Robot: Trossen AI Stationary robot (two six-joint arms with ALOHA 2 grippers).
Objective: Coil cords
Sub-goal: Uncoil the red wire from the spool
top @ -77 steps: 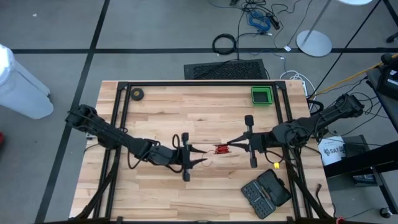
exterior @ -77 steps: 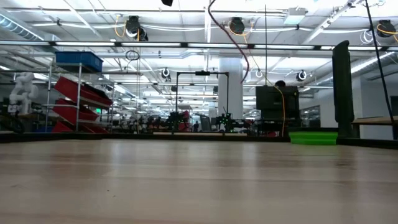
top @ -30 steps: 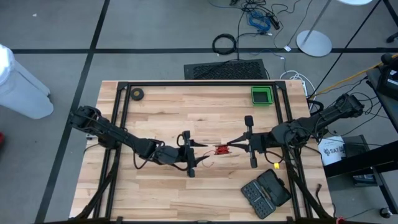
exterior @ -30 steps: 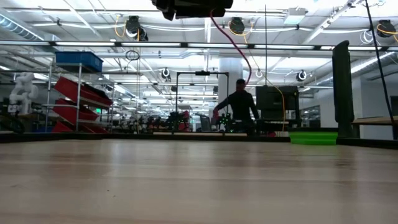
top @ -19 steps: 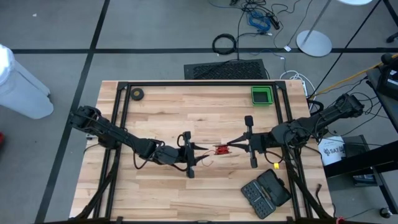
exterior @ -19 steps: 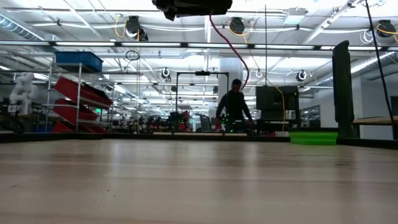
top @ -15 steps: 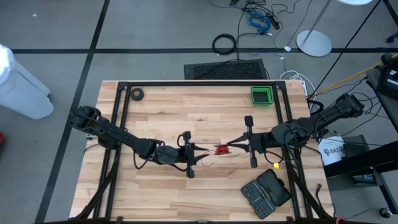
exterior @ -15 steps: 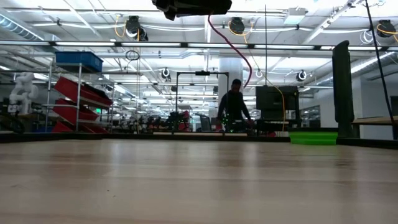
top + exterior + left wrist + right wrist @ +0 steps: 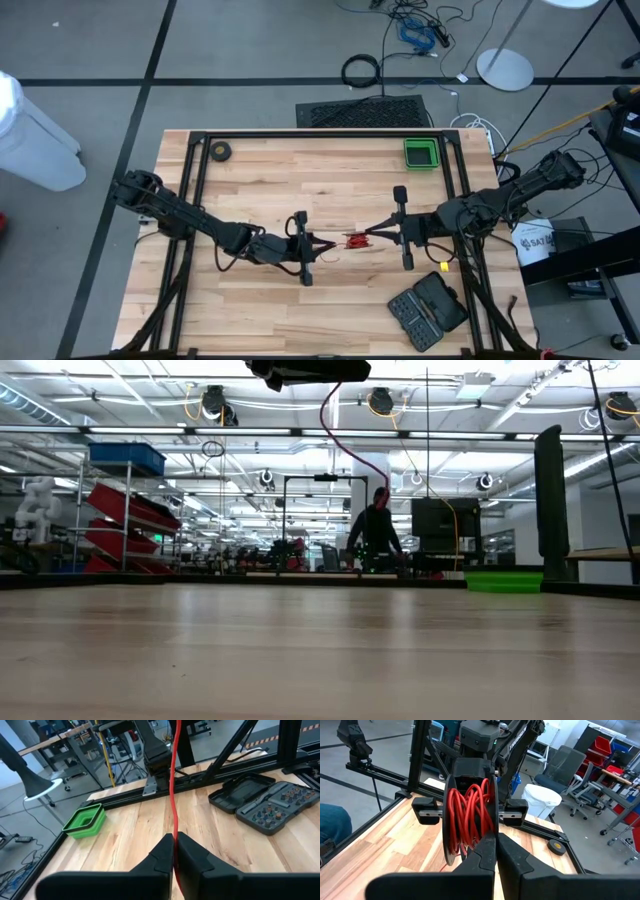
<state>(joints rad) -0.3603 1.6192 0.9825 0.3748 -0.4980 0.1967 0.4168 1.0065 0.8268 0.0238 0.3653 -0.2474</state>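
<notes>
The red cord (image 9: 173, 785) is partly wound on a black reel (image 9: 470, 817) that hangs over the table's middle (image 9: 355, 240). My right gripper (image 9: 495, 845) is shut on the reel, coming from the table's right (image 9: 374, 232). My left gripper (image 9: 174, 847) faces it from the left (image 9: 322, 245) and is shut on the free run of cord. In the low view a slack loop of cord (image 9: 335, 435) sags below my left gripper (image 9: 305, 370). My left gripper pinches the thin red cord (image 9: 173, 832) between its two fingertips, coming nearly level from the table's left. The cord runs on from the fingers toward the reel, clear of the table. My right gripper holds the reel by the near rim of one black disc (image 9: 494, 827), pinched between its two fingers, coming nearly level from the table's right. The reel stands on edge, lifted clear of the table, with the red windings showing between its discs.
A green bin (image 9: 421, 153) sits at the table's far right. An open black bit case (image 9: 428, 310) lies near the front right, with a small yellow piece (image 9: 443, 266) beside it. A small black roll (image 9: 221, 151) lies far left. A person (image 9: 375, 535) stands far off.
My left gripper has come down and a little to the right, toward the reel, and shut on the red cord. The slack loop of cord below it in the low view has swung and changed its curve. My right gripper and the reel have kept still.
</notes>
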